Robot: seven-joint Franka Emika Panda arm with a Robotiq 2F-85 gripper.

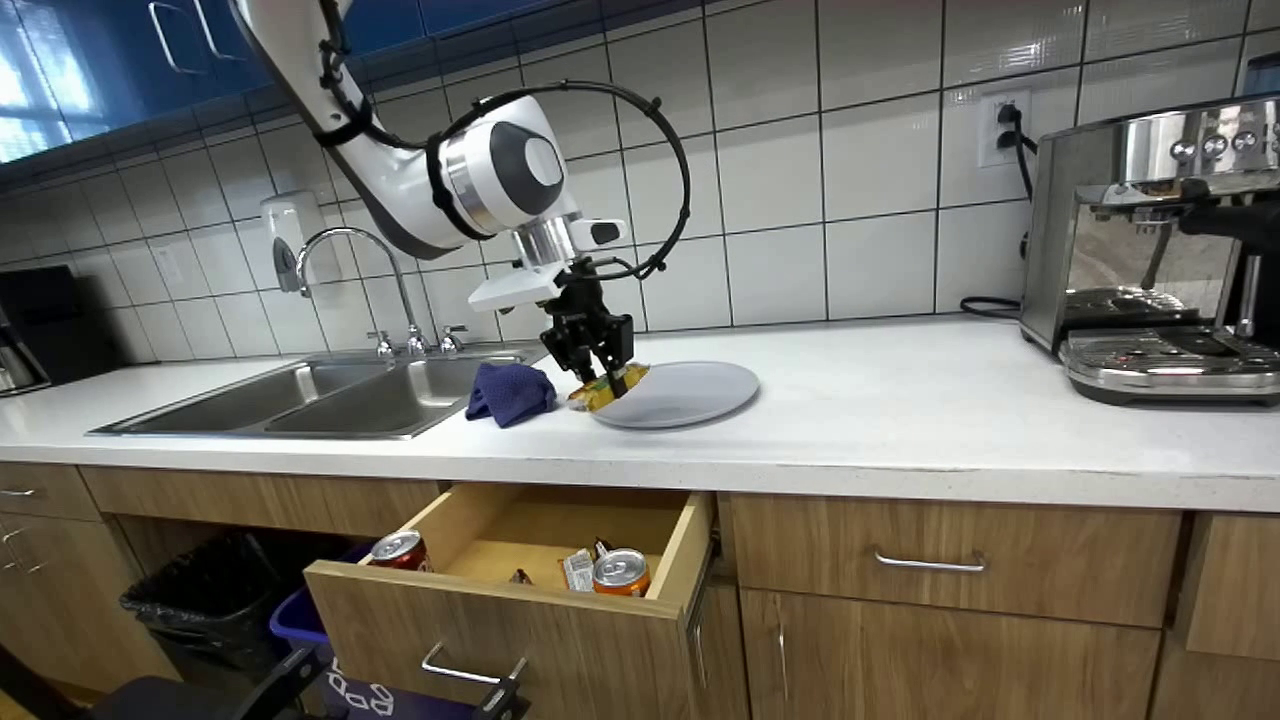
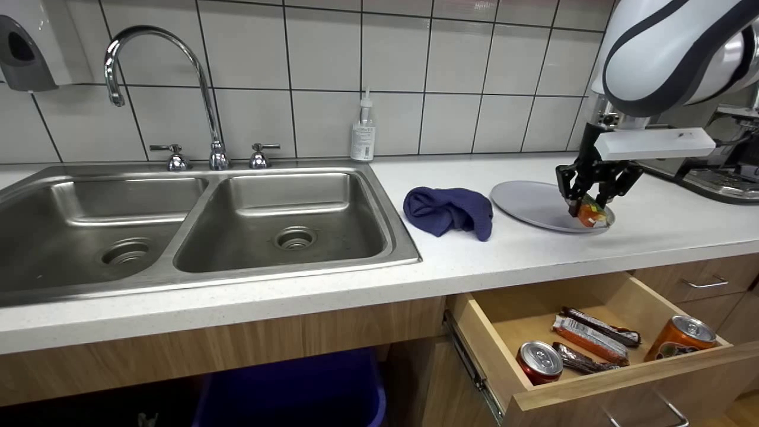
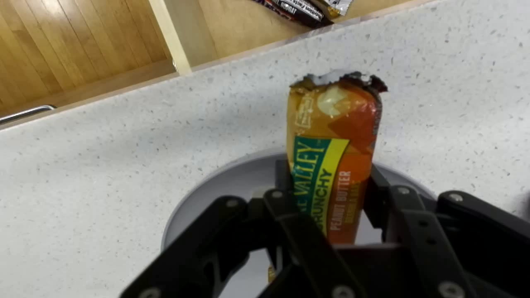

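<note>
My black two-fingered tool (image 3: 331, 190) grips an orange-and-green wrapped granola bar (image 3: 333, 140), partly over a round grey plate (image 1: 690, 392). Below the white tabletop (image 1: 900, 420), an open wooden drawer (image 1: 500, 625) holds a red can (image 2: 539, 362), an orange can (image 2: 679, 338) and long wrapped bars (image 2: 590, 340).

Can pass w/ room to spare over bench (image 1: 880, 430) btwn plate (image 1: 700, 390) and coffee m/c (image 1: 1160, 240). Blocked low twd sink (image 2: 388, 219) by towel (image 2: 449, 210). Stopped below tool (image 3: 331, 186) by plate. Can dip into open drawer (image 1: 540, 620), dodging cans (image 1: 620, 570) + bars (image 2: 593, 338).
</note>
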